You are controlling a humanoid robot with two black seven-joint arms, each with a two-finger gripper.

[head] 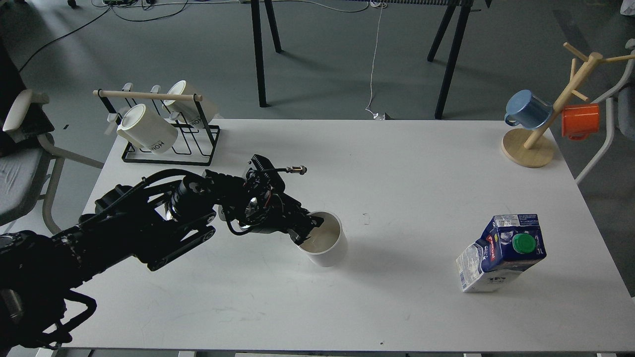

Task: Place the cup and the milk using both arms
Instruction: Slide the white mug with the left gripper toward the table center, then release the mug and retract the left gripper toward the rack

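The cup (325, 243) is a plain white mug with a cream inside, near the middle of the white table (426, 163). My left gripper (306, 229) is shut on the cup's left rim, with the arm reaching in from the lower left. The cup's handle is hidden behind the gripper. I cannot tell if the cup rests on the table or hangs just above it. The milk (502, 252) is a dark blue and white carton with a green cap, standing at the right front. My right gripper is not in view.
A black wire rack (171, 148) with two cream lettered mugs stands at the back left. A wooden mug tree (538, 136) with a blue mug (528, 110) and an orange mug (580, 121) stands at the back right. Chairs flank the table.
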